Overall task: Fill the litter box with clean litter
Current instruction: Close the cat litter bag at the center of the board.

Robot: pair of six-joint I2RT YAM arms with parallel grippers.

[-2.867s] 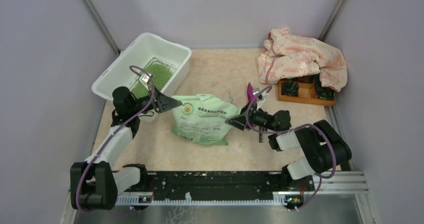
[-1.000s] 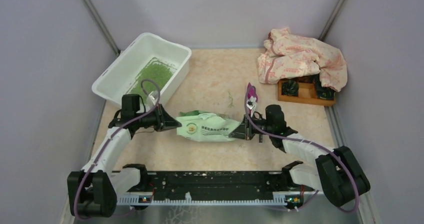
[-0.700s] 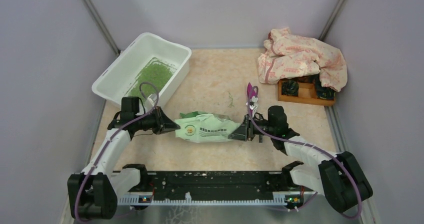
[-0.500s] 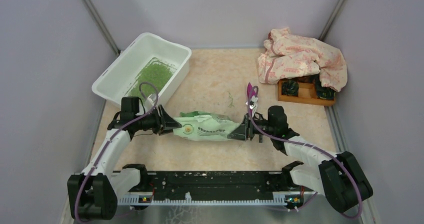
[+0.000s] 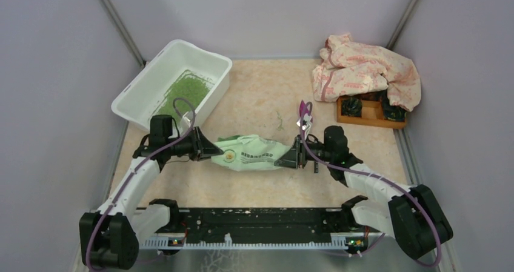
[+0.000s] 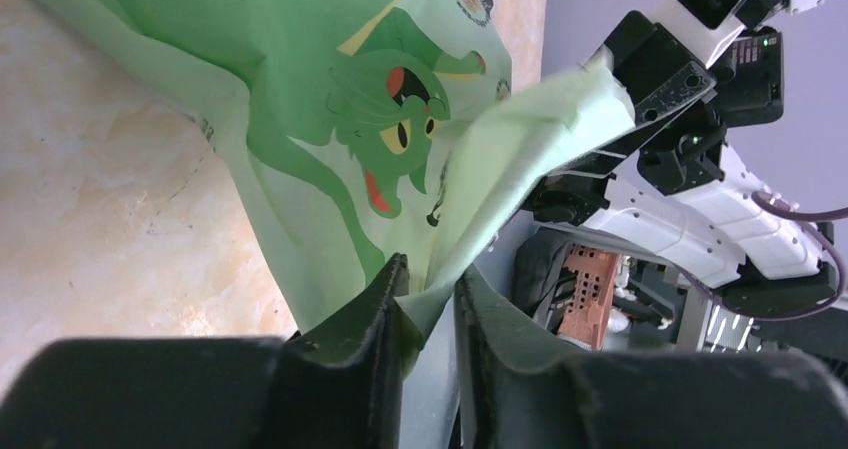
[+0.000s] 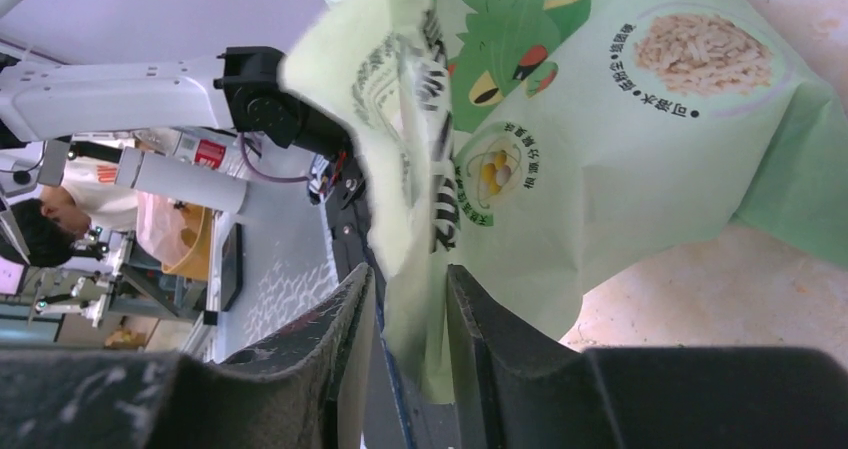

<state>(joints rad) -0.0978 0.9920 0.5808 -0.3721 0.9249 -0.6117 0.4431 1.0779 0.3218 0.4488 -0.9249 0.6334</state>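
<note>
The white litter box stands at the back left, with a patch of green clean litter on its floor. A light green printed bag hangs crumpled in the air, held between the two arms. My left gripper is at the bag's left end. In the left wrist view its jaws are slightly parted, with a fold of the bag gripped between them. My right gripper is at the bag's right end, partly open, and holds the bag edge between its fingers.
A pink patterned cloth partly covers an orange wooden tray at the back right. A few green specks lie on the table behind the bag. Grey walls close in left, right and rear.
The left gripper, shut on the bag's end earlier, has parted its jaws slightly; the right, already partly open, has narrowed a little. The bag is still held up off the table. The arms have moved lower.
</note>
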